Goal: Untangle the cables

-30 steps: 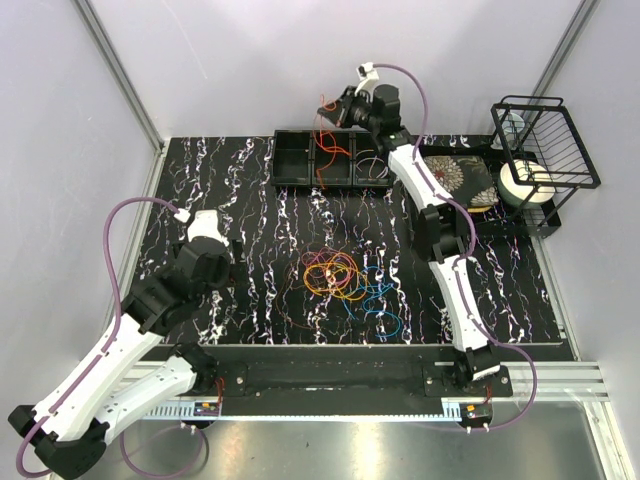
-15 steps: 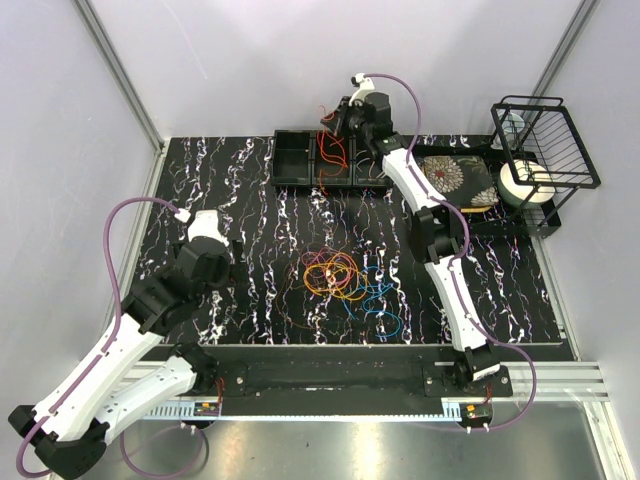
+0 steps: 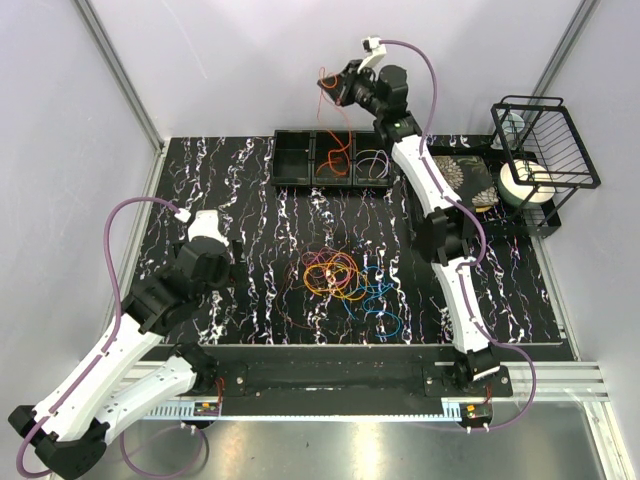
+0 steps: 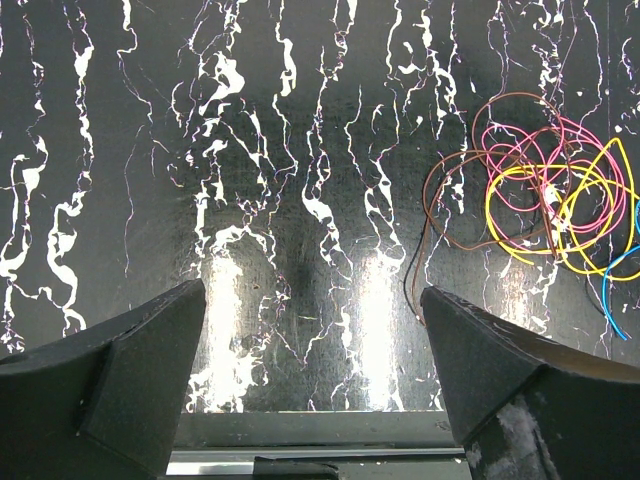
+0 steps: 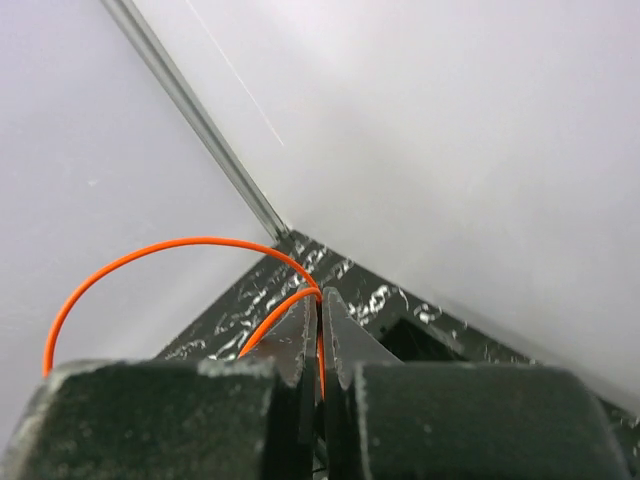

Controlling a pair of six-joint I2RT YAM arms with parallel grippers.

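A tangle of cables (image 3: pixel 335 272), pink, yellow, orange and brown, lies at the table's middle, with blue loops (image 3: pixel 385 310) to its right. It also shows at the right of the left wrist view (image 4: pixel 545 190). My right gripper (image 3: pixel 337 92) is raised high above the black divided tray (image 3: pixel 291 158) at the back and is shut on an orange cable (image 5: pixel 190 246) that arcs from its jaws. My left gripper (image 4: pixel 312 300) is open and empty over bare table, left of the tangle.
The tray's middle compartment holds orange cables (image 3: pixel 334 158), the right one pale loops (image 3: pixel 372 162). A patterned plate (image 3: pixel 452 176) and a black wire rack (image 3: pixel 540 150) with a white roll stand at the back right.
My right gripper dipped toward the tray, then rose up and back with the orange cable still in its jaws. The left arm has not moved.
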